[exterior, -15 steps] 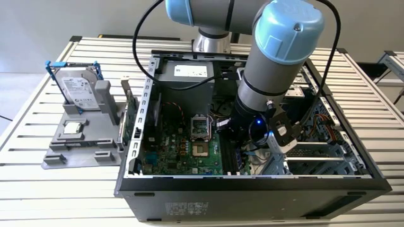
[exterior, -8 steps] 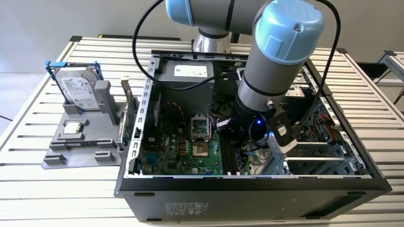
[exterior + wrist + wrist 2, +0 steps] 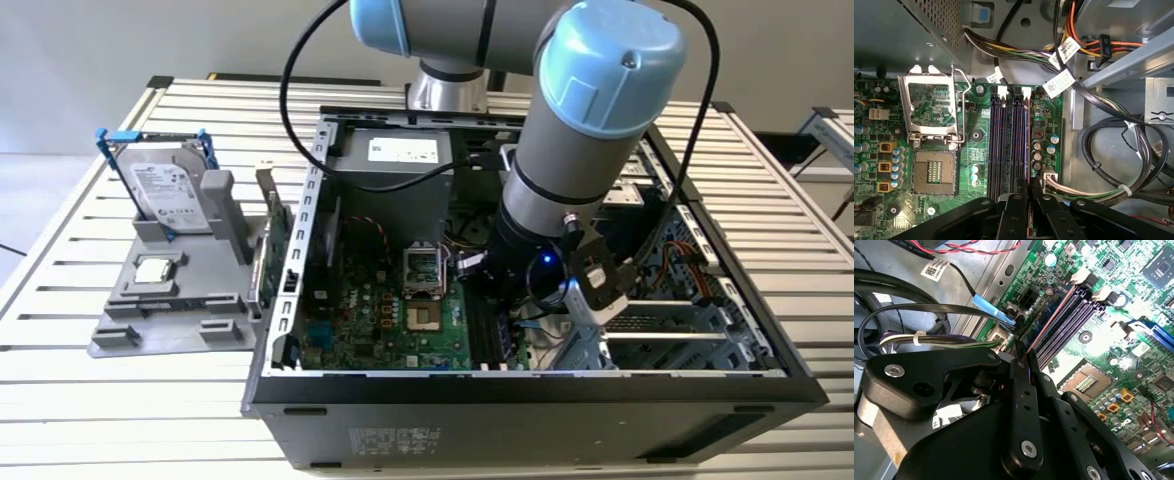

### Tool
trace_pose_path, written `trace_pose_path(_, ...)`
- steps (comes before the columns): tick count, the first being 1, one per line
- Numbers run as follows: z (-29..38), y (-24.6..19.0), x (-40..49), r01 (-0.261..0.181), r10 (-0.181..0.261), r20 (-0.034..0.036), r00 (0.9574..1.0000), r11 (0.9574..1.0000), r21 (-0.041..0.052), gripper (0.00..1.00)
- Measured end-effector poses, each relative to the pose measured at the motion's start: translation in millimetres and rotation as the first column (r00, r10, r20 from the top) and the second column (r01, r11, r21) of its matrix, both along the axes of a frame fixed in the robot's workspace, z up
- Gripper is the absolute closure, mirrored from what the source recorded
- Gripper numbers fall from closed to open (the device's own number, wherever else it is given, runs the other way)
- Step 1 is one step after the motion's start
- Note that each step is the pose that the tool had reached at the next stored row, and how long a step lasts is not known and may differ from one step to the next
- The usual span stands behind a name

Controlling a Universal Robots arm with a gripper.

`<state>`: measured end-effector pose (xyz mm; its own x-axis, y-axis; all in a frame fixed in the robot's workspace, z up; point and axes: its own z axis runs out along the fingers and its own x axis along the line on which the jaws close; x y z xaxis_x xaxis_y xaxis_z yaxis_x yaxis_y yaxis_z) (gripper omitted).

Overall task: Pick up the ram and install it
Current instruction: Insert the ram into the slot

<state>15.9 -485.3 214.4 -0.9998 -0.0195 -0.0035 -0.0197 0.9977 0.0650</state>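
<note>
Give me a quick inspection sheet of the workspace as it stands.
Surface: white slatted metal table, carrying an open black computer case.
Job's things: thin dark ram stick, seen edge-on, in line with the long black memory slots; seating unclear.
Clutter: grey fixture holding a silver hard drive.
Gripper: jaws shut on the ram stick.
Cables: bundled coloured wires and a black cable loop, beside the slots.
Surroundings: plain grey wall behind the table, part of another metal frame at the right edge.
</note>
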Motion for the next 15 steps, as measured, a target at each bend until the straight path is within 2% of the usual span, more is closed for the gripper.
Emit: trace_pose_path(15,-0.9,-2.2,0.0,-0.001,0.001,-0.005,1.0,1.0,-0.0033,1.0)
